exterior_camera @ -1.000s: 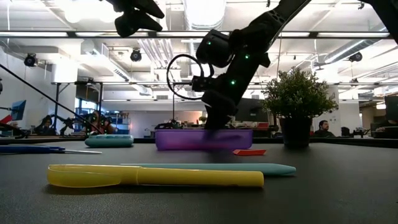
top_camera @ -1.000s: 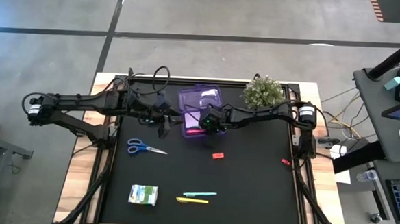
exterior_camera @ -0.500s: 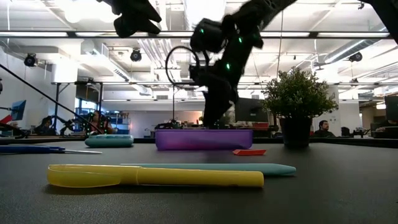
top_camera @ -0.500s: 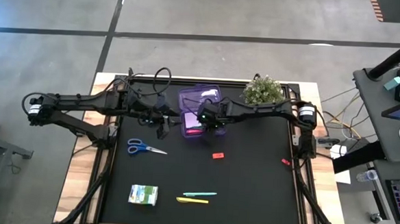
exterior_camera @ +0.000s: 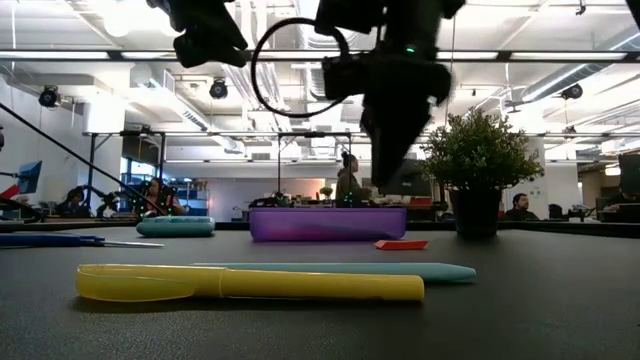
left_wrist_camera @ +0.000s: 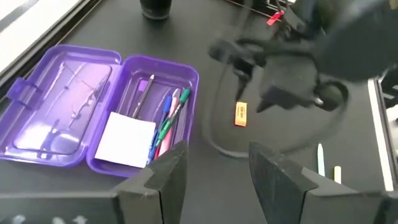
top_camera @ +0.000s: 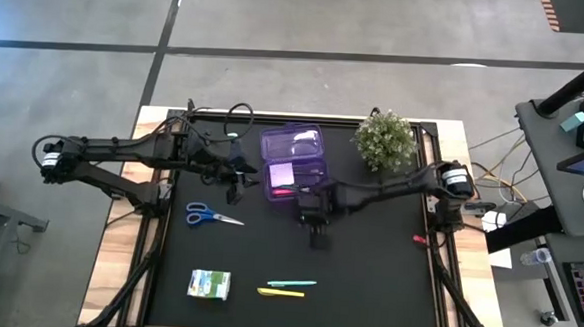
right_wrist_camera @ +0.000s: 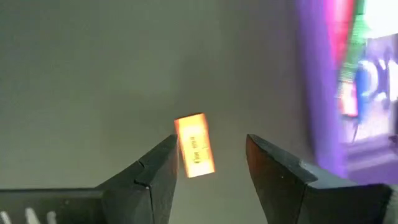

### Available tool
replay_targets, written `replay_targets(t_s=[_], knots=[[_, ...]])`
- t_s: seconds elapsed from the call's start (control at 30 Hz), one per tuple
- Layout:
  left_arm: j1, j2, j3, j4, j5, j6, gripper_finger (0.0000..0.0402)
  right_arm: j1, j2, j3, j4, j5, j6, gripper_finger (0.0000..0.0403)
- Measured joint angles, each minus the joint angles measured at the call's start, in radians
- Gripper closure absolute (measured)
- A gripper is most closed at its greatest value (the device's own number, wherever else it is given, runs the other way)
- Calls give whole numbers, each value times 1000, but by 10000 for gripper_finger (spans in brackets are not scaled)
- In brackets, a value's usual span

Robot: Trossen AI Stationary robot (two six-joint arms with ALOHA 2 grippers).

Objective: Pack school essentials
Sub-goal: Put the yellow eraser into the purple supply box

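A small orange eraser point(right_wrist_camera: 194, 145) lies flat on the black mat, and my right gripper point(right_wrist_camera: 208, 165) hangs open above it with a finger on either side, touching nothing. In the high view my right gripper point(top_camera: 318, 231) covers the eraser. The open purple case point(top_camera: 292, 162) behind it holds a white pad point(left_wrist_camera: 124, 138) and several pens point(left_wrist_camera: 166, 118). My left gripper point(left_wrist_camera: 211, 177) waits open to the left of the case. Blue-handled scissors point(top_camera: 209, 216), a green-and-white packet point(top_camera: 209, 284), a teal pen point(top_camera: 292, 283) and a yellow marker point(top_camera: 280, 293) lie on the mat.
A potted plant point(top_camera: 385, 138) stands at the far right of the mat, beside the case. A small red piece point(top_camera: 417, 236) lies near the mat's right edge. The mat's middle right is bare. People sit at desks in the room beyond the table.
My right gripper has risen out of the purple case and swung toward the table's near edge, tipping more steeply downward, and now hangs over the orange eraser. The case and everything on the mat have stayed where they were.
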Motion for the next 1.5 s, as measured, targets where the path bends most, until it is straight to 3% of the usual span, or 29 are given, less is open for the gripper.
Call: replay_targets(t_s=[0.5, 0.77, 1.27, 1.5], knots=[[-11, 0, 0, 5, 0, -56, 250, 24, 0, -248, 289, 1, -41, 225], [-11, 2, 0, 5, -2, -60, 250, 13, -5, -341, 399, -14, 24, 229], [-11, 4, 0, 6, -2, -44, 250, 12, -4, -449, 529, -23, 203, 334], [-10, 4, 0, 7, -2, -44, 250, 12, -20, -388, 484, -26, 198, 331]])
